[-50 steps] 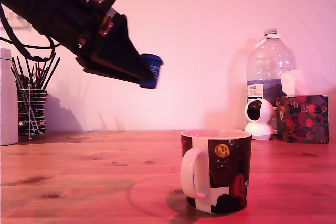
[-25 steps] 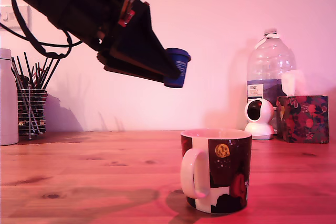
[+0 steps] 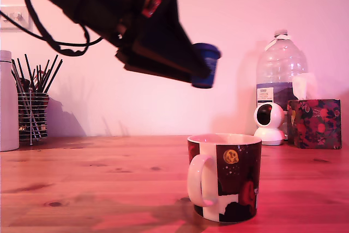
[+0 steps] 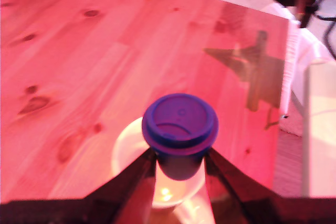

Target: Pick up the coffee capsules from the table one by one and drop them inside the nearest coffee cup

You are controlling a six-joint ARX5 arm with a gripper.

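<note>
A dark blue coffee capsule [image 3: 205, 65] hangs in the air, with my gripper [image 3: 200, 75] shut on it. It sits well above the coffee cup [image 3: 224, 177], over the cup's mouth towards the handle side in the exterior view. In the wrist view the capsule [image 4: 180, 129] is pinched between the two dark fingers [image 4: 137, 179], and the cup's pale inside [image 4: 131, 148] shows directly beneath it. The cup stands upright on the reddish-brown wooden table [image 3: 98, 184], its white handle turned to the exterior view's left.
At the exterior view's left stand a white cylinder container [image 3: 8, 102] and a wire holder of dark sticks [image 3: 32, 105]. At the back right are a plastic water bottle [image 3: 279, 77], a small white camera [image 3: 269, 123] and a patterned box [image 3: 314, 124].
My arm has carried the capsule to the exterior view's right and slightly upward, from left of the cup to above its mouth. The cup has not moved.
</note>
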